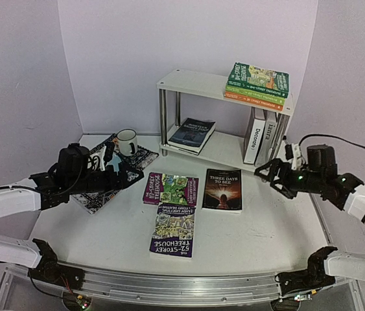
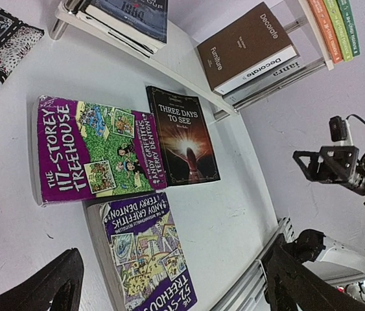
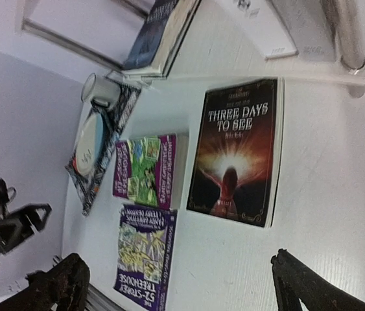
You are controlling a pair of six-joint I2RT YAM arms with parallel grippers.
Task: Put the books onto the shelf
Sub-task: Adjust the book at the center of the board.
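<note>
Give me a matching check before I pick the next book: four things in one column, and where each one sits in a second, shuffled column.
Things
1. Three Days to See book
2. Decorate book
3. green and orange stack
4. mug

Places
A. on the top board of the shelf
B. on the patterned placemat
C. lying flat on the table
D. standing upright on the shelf's lower board

Pairs: 1-C, 2-D, 3-A, 4-B
</note>
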